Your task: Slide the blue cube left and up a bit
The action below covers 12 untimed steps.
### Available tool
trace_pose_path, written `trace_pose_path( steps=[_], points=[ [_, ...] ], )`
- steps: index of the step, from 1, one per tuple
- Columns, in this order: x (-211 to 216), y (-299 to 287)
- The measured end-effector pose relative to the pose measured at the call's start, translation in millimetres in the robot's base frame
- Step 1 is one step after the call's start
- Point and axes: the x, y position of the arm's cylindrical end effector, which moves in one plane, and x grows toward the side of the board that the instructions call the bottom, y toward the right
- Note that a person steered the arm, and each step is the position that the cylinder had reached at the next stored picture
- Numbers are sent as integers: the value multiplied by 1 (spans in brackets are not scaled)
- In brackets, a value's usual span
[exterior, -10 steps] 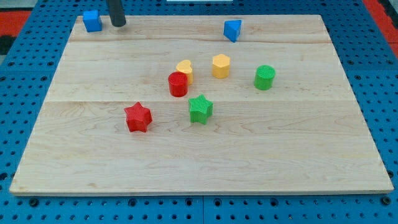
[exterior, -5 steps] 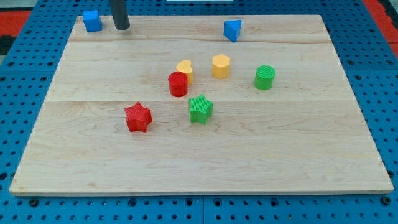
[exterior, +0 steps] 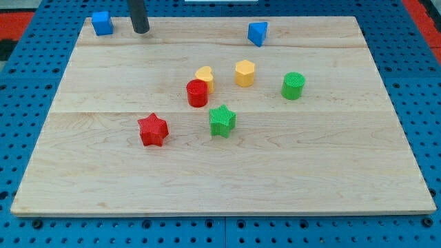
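The blue cube [exterior: 102, 23] sits at the top left corner of the wooden board [exterior: 344, 158]. My tip [exterior: 141, 30] rests on the board a short way to the right of the cube, with a clear gap between them. The dark rod rises out of the view's top edge.
A blue triangular block [exterior: 257, 32] lies at the top right of centre. A yellow heart [exterior: 204, 76], a red cylinder [exterior: 197, 93], a yellow hexagon [exterior: 244, 72], a green cylinder [exterior: 293, 85], a green star [exterior: 222, 120] and a red star [exterior: 153, 129] lie mid-board.
My tip has slid to the right and slightly down, away from the blue cube. No block has moved.
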Motion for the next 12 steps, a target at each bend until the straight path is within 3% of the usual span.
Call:
trace_pose_path(
  steps=[7, 9, 12],
  points=[
    [-20, -74],
    [30, -81],
    [33, -95]
  ],
)
